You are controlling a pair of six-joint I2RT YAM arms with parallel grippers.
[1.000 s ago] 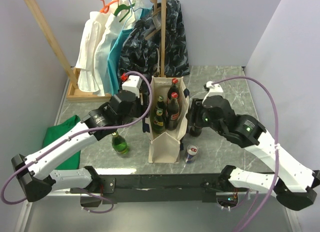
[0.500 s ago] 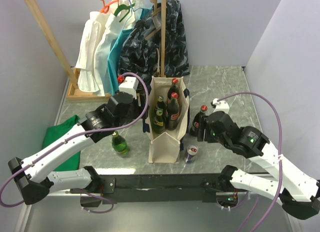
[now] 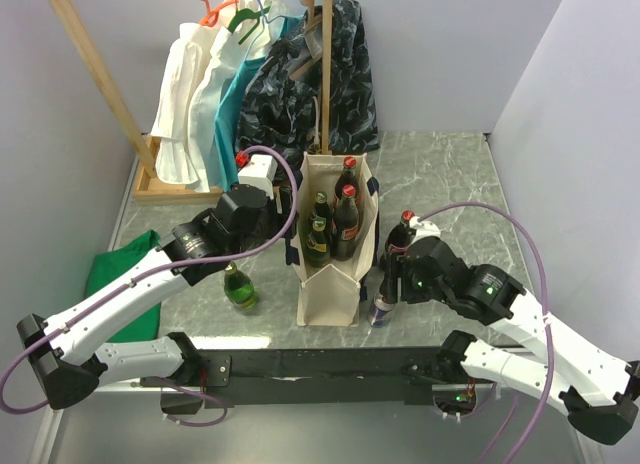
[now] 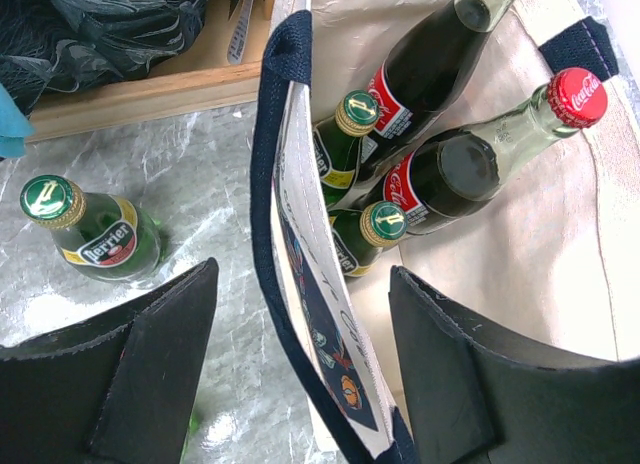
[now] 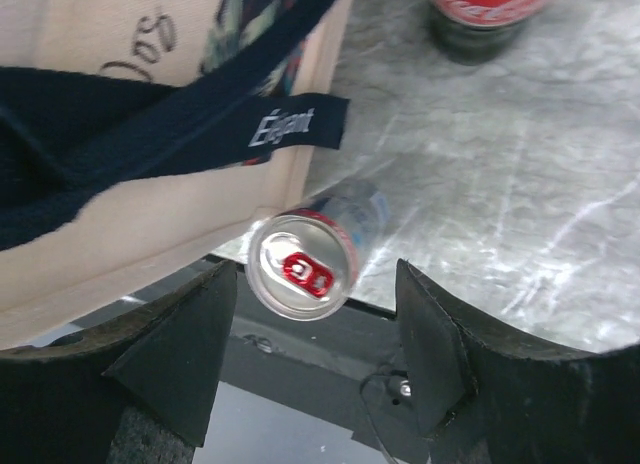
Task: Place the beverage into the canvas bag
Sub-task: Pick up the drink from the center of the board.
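Note:
The canvas bag (image 3: 329, 289) stands upright mid-table and holds two cola bottles (image 4: 440, 174) and two green bottles (image 4: 352, 134). Its navy-trimmed left wall (image 4: 300, 284) runs between the fingers of my left gripper (image 4: 305, 369), which is open and straddles that wall without touching it. A silver can with a red tab (image 5: 300, 266) stands at the bag's near right corner (image 3: 381, 306). My right gripper (image 5: 310, 339) hovers open just above the can, one finger on each side. A cola bottle (image 3: 400, 239) stands to the right of the bag, and a green bottle (image 3: 238, 287) to its left.
A wooden clothes rack with hanging white, teal and dark garments (image 3: 260, 84) fills the back left. A green cloth (image 3: 120, 269) lies at the left edge. The black rail (image 3: 320, 364) borders the table's near edge, right by the can. A navy handle strap (image 5: 290, 124) droops off the bag.
My right arm has come back from beside the cola bottle toward the near edge and now hangs over the can, its jaws wider. The left arm shifted slightly, then held still.

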